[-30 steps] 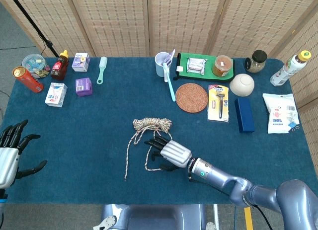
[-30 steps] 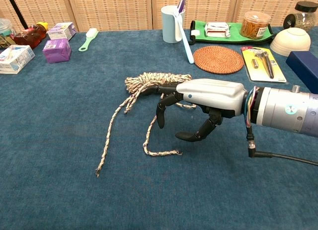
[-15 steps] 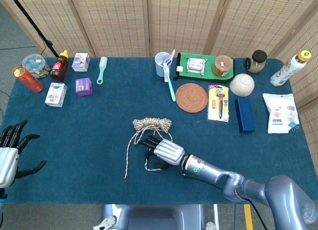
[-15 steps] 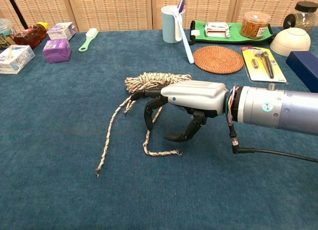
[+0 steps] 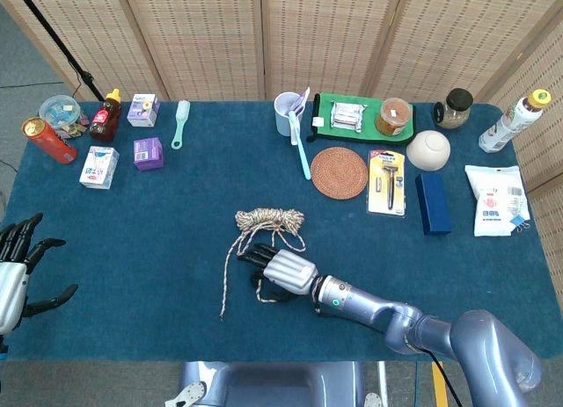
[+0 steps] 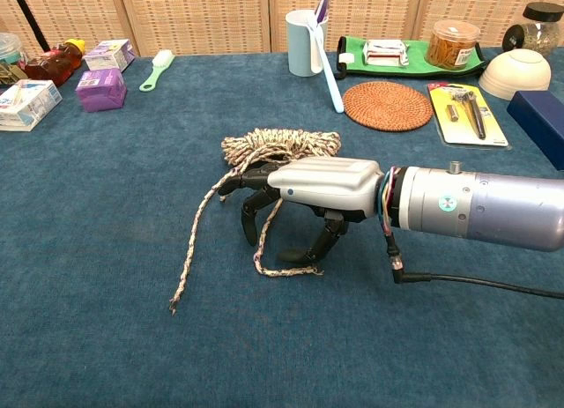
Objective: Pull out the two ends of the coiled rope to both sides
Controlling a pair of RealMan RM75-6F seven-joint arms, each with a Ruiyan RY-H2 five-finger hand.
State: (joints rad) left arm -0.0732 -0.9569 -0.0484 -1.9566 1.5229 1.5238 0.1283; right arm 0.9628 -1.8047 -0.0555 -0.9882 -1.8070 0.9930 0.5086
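Two loose ends trailed toward 6 o'clock from coiled rope at table centre | right hand over them, fingers apart, gripping nothing | left hand at 9 o'clock edge, fingers spread, empty

A pale, speckled braided rope lies on the blue table, most of it bunched in a loose coil near the middle. Two loose ends trail from the coil toward the near edge: the longer one runs down and to the left, straight and free. The shorter one curls to the right, where it appears to lie just under the right hand's lowered fingers, though contact is hard to confirm.
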